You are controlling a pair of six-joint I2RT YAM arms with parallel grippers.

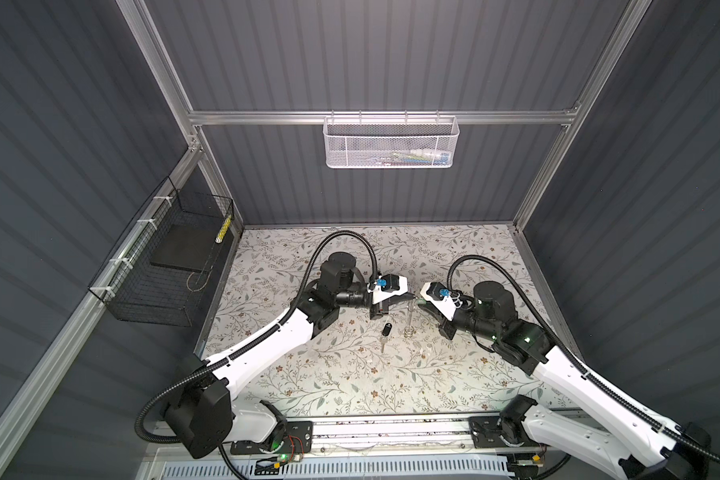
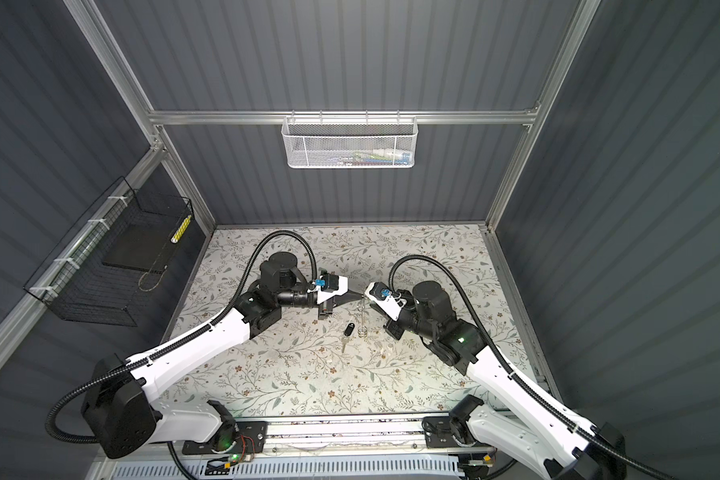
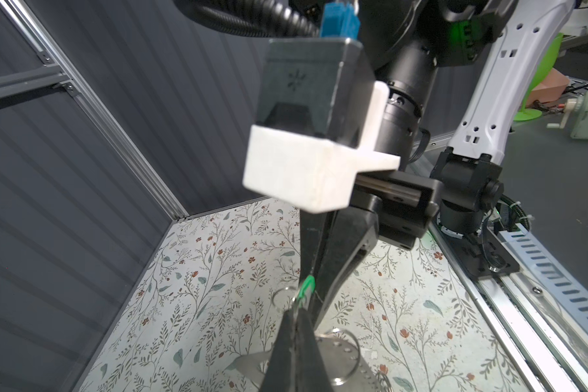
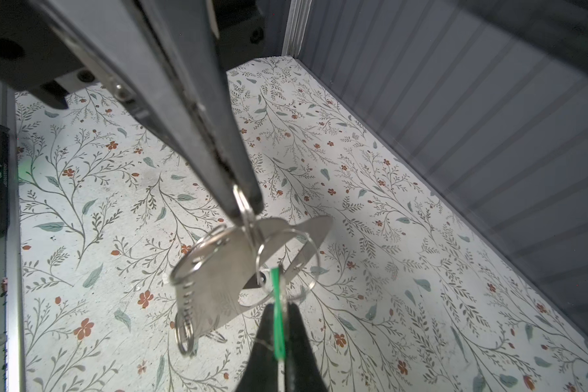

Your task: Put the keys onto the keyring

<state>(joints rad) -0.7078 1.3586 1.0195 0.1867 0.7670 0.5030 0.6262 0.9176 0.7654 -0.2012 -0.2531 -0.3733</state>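
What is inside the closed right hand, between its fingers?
The green tag, seen edge-on, is clamped in the right hand. One end sticks out past the fingers, near the keyring. The tag's flat sides are covered by the fingers.

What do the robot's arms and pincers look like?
The left arm and right arm have white shells and black joints. A black ribbed cable loops over each. The left pincer and right pincer are pointy and black, with a blue plug behind.
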